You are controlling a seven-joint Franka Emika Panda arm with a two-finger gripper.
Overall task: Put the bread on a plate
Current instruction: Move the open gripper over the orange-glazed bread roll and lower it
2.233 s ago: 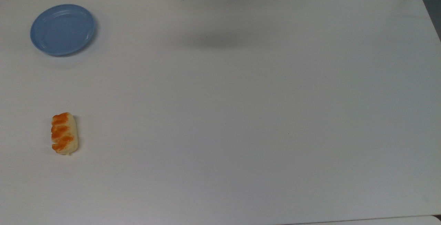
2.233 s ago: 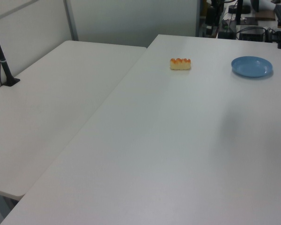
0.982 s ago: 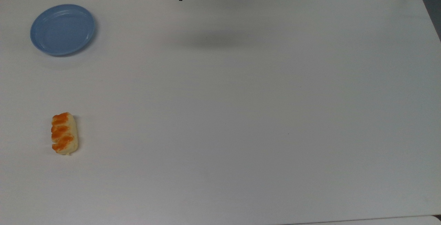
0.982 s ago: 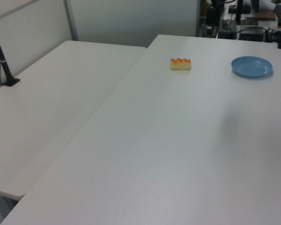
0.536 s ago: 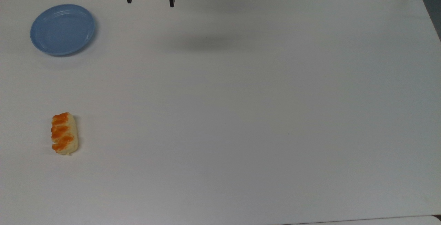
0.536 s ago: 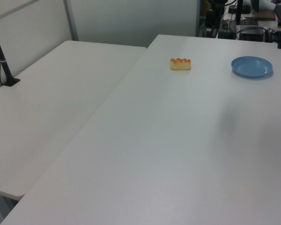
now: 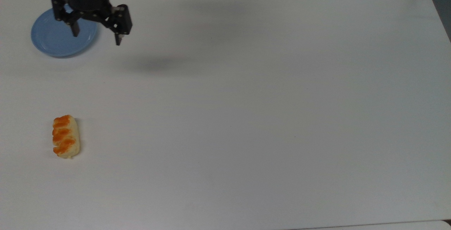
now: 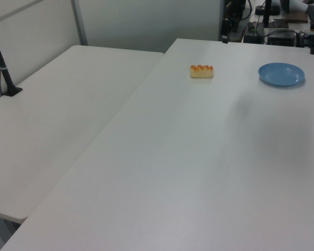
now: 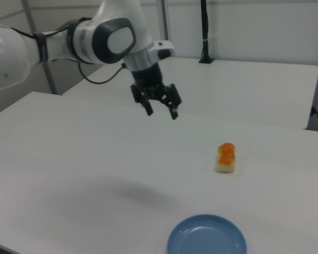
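Bread (image 7: pixel 66 136) — well apart from hand (image 7: pixel 97 37).

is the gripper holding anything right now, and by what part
Nothing is held. The gripper hangs open and empty above the table, while the bread lies untouched on it.

The top view looks straight down on the white table (image 7: pixel 246 117). The left view looks along it from one low corner; the right view faces back from the opposite side, closer in. All share the table surface below the gripper (image 7: pixel 96 38).
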